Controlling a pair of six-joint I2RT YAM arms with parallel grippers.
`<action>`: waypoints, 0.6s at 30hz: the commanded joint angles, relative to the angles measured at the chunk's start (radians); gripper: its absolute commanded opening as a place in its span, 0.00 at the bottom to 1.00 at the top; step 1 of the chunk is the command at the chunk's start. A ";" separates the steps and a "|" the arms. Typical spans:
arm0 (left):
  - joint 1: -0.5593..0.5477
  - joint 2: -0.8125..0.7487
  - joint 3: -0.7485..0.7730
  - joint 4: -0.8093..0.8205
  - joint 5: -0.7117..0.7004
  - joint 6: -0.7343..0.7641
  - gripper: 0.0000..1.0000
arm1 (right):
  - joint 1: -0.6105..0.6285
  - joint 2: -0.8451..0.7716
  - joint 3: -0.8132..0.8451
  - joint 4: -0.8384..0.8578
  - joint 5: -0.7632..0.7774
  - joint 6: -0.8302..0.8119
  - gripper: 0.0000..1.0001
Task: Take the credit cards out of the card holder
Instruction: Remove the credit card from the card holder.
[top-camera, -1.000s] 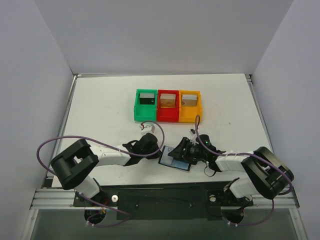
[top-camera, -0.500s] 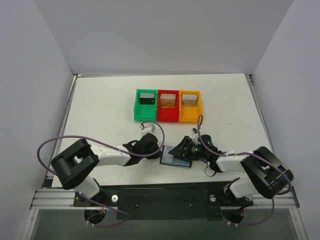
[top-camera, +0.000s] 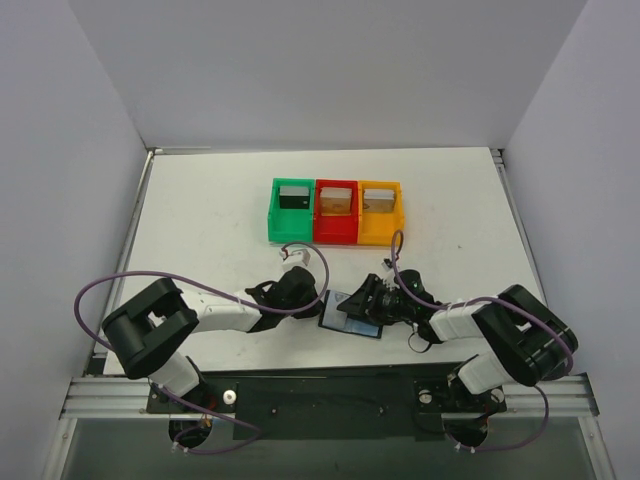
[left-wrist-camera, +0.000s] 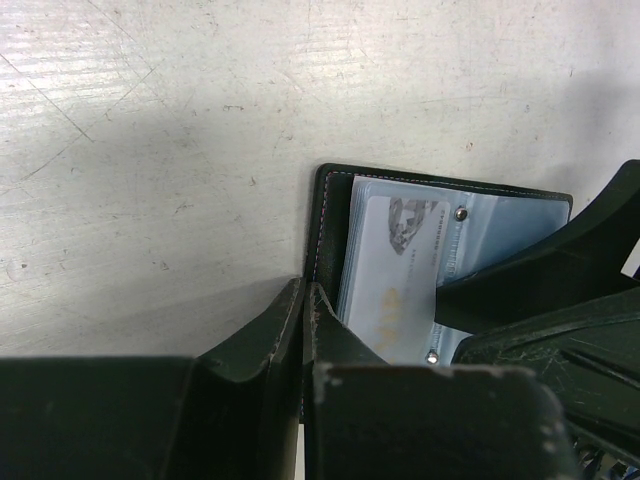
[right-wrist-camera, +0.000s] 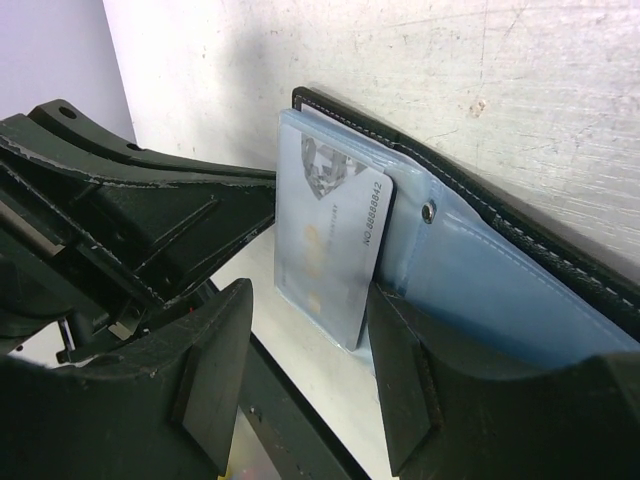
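Observation:
The black card holder (top-camera: 352, 319) lies open on the white table near the front, with pale blue sleeves inside. In the left wrist view my left gripper (left-wrist-camera: 305, 300) is shut on the holder's dark left edge (left-wrist-camera: 328, 215); a pale blue card (left-wrist-camera: 400, 275) sticks out of a sleeve. In the right wrist view my right gripper (right-wrist-camera: 310, 375) is open, and its two fingers straddle the lower corner of the protruding card stack (right-wrist-camera: 330, 240) without closing on it. The holder's black flap (right-wrist-camera: 520, 255) lies to the right. In the top view the left gripper (top-camera: 312, 300) and right gripper (top-camera: 366, 300) meet over the holder.
A green bin (top-camera: 273, 215), a red bin (top-camera: 336, 232) and an orange bin (top-camera: 381, 233) stand side by side at the table's middle back, each with a card-like item inside. Purple cables loop over both arms. White walls enclose the table.
My right gripper has edged slightly left, closer over the open holder. My left gripper and the holder have stayed in place.

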 joint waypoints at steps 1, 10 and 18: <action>-0.028 0.054 -0.053 -0.147 0.040 0.007 0.11 | 0.007 0.051 0.016 0.027 0.011 -0.022 0.46; -0.028 0.035 -0.062 -0.153 0.027 -0.001 0.10 | 0.007 0.059 0.010 -0.043 0.042 -0.047 0.46; -0.020 -0.031 -0.068 -0.222 -0.010 -0.010 0.15 | 0.004 0.062 0.008 -0.071 0.045 -0.054 0.46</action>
